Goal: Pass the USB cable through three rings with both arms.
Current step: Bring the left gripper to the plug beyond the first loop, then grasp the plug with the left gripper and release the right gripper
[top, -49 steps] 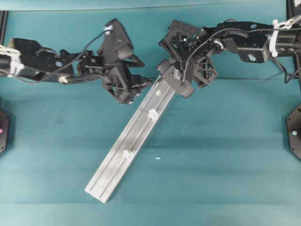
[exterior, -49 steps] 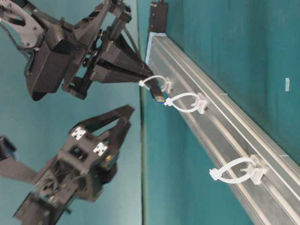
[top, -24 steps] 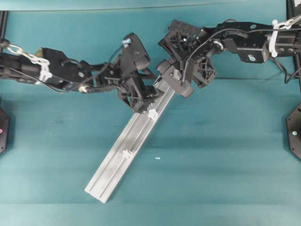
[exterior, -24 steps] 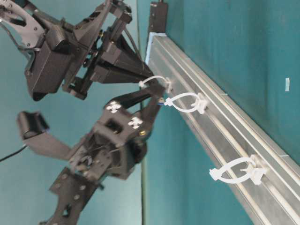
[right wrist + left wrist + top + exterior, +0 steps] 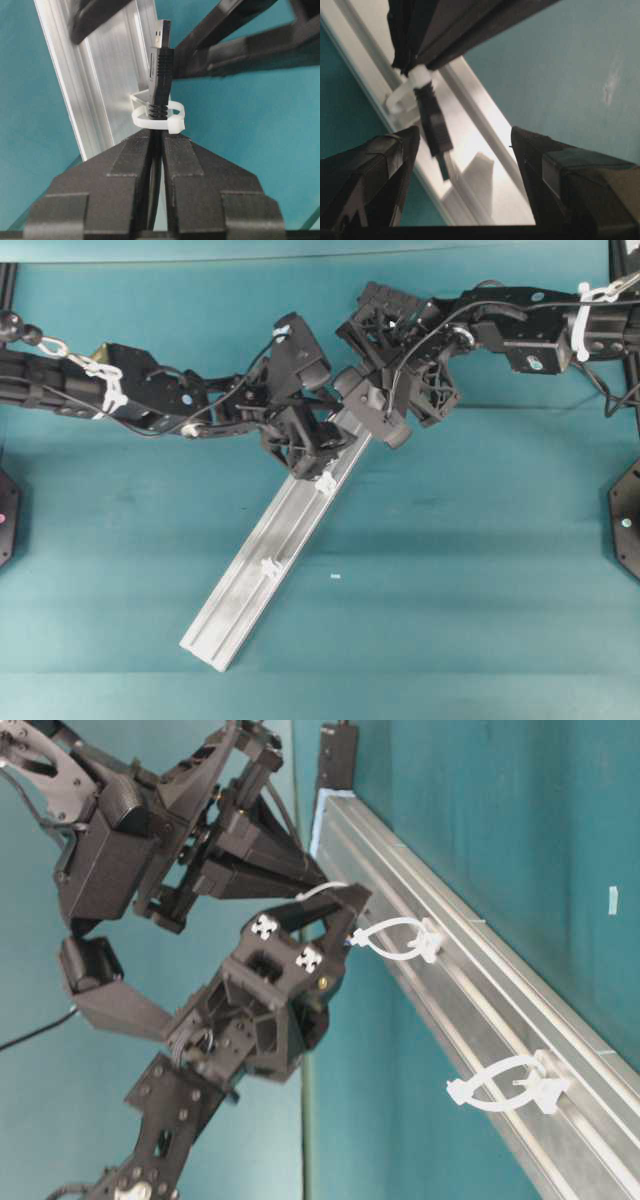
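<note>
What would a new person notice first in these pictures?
First, the two black grippers meeting at the upper end of the aluminium rail. The right gripper is shut on the USB cable, whose plug pokes through the first ring. The left gripper waits open around the plug, and two rings are empty.

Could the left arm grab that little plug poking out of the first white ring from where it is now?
Probably yes. The left gripper is open with a finger on each side of the plug, which sticks out past the first ring. Nothing sits between them. The right gripper holds the cable behind the ring.
</note>
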You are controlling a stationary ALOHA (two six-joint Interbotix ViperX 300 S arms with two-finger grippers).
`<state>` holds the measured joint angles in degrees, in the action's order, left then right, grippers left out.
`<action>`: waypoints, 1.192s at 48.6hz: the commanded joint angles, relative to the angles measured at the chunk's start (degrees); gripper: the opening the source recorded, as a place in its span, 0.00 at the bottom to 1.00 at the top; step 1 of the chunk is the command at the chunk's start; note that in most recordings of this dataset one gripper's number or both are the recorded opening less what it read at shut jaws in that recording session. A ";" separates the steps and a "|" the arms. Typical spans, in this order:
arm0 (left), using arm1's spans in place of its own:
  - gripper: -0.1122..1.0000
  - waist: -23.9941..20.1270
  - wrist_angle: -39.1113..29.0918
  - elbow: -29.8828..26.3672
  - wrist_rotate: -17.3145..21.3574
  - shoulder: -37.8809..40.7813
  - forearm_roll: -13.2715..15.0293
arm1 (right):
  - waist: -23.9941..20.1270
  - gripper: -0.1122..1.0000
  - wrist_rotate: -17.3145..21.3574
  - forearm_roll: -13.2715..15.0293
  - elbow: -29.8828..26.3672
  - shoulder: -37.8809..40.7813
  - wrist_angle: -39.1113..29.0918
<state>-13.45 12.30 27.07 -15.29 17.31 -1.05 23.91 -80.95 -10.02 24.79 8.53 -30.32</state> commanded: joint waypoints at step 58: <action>0.20 0.00 -3.34 -1.67 -0.35 0.09 -0.09 | -0.44 0.23 2.46 -0.26 -0.09 0.18 0.09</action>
<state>-13.89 8.53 25.93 -15.56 18.11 -0.97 23.38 -79.54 -10.20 24.96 8.61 -30.41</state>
